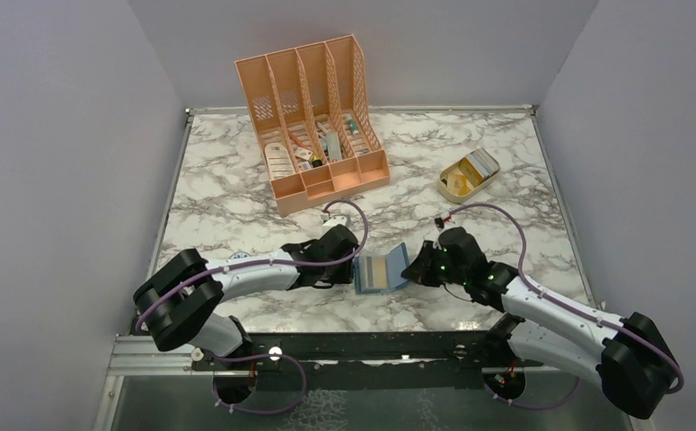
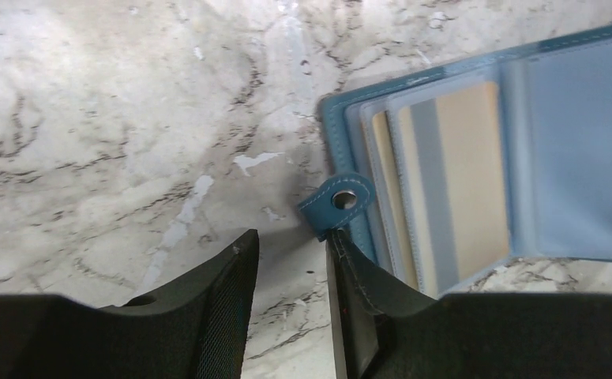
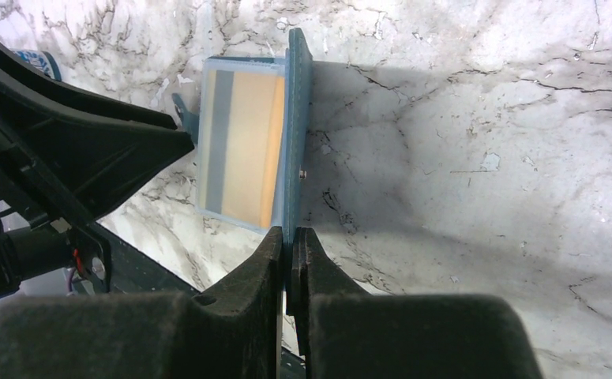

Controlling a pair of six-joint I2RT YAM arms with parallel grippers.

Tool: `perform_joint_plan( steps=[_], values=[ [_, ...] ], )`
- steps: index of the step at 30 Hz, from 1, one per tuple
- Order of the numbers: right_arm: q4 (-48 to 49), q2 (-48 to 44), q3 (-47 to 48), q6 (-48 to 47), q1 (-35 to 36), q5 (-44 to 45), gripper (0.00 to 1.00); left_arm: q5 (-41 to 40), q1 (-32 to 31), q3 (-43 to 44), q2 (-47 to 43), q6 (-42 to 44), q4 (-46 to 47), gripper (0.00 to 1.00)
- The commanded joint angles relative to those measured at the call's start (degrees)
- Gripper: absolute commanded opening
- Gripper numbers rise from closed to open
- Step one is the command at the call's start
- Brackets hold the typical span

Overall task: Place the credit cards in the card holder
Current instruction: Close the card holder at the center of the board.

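- Top external view gives me the layout. The teal-blue folding card holder (image 1: 379,274) lies open on the white marble tabletop (image 1: 524,224), between the tips of my two arms and toward the near edge.
- From up there I see a tan plastic credit card with a grey stripe (image 1: 377,272) inside the holder, but I cannot read either grip.
- Right wrist view settles one of them. The right jaws are pressed together on the holder's raised cover (image 3: 297,134), which stands upright and edge-on to that camera. The striped card sits behind a clear sleeve on the flat half.
- Left wrist view adds what the other two miss. The left jaws stand apart over bare marble and hold nothing. The holder's small snap tab (image 2: 336,201) lies right at the tip of the finger nearer the holder, and I cannot tell whether they touch.
- The same view shows the thin tan edge of a second card (image 2: 380,158) in a sleeve under the striped one.
- For room, bare marble runs from the holder's far side up to the peach slotted desk organizer (image 1: 312,126). The tan oval tray (image 1: 470,172) sits well apart at the right rear.
- On the near side the margin is slimmer, with the black edge rail (image 1: 371,346) not far in front of the holder.
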Motion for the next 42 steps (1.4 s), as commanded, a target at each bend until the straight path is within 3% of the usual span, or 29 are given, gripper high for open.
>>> perform_joint_plan(
  steps=[1,10,12,17,20,26,31,42],
  values=[
    [-0.2,-1.8,-0.1,0.2,0.4,1.9,0.06,-7.5,-0.1,1.9,-0.5,-0.2,-6.7,0.38],
    [-1.5,-3.2,-0.2,-0.6,0.4,1.8,0.06,-7.9,0.6,2.0,-2.7,-2.6,-8.9,0.38],
    [-2.0,-3.3,0.5,-1.6,0.4,1.3,0.06,-4.8,0.7,1.7,-4.2,-2.8,-7.0,0.38],
    [-4.1,-2.3,2.8,-2.2,0.4,1.0,0.13,9.2,0.6,-2.7,-7.5,0.3,8.5,0.48],
    [-3.7,-1.8,3.1,-1.9,0.4,0.9,0.14,12.0,0.4,-1.1,-5.3,5.1,9.8,0.50],
    [-2.9,-0.9,3.4,-2.1,0.4,0.0,0.15,9.1,-0.9,3.8,-0.8,10.5,4.8,0.60],
    [-2.8,-1.1,3.2,-2.0,0.4,0.1,0.15,5.9,-2.4,6.6,1.9,11.2,3.0,0.76],
    [-3.2,-1.4,3.5,-2.1,0.4,0.5,0.15,-4.9,-4.6,14.1,9.4,10.6,-8.4,0.76]
  ],
)
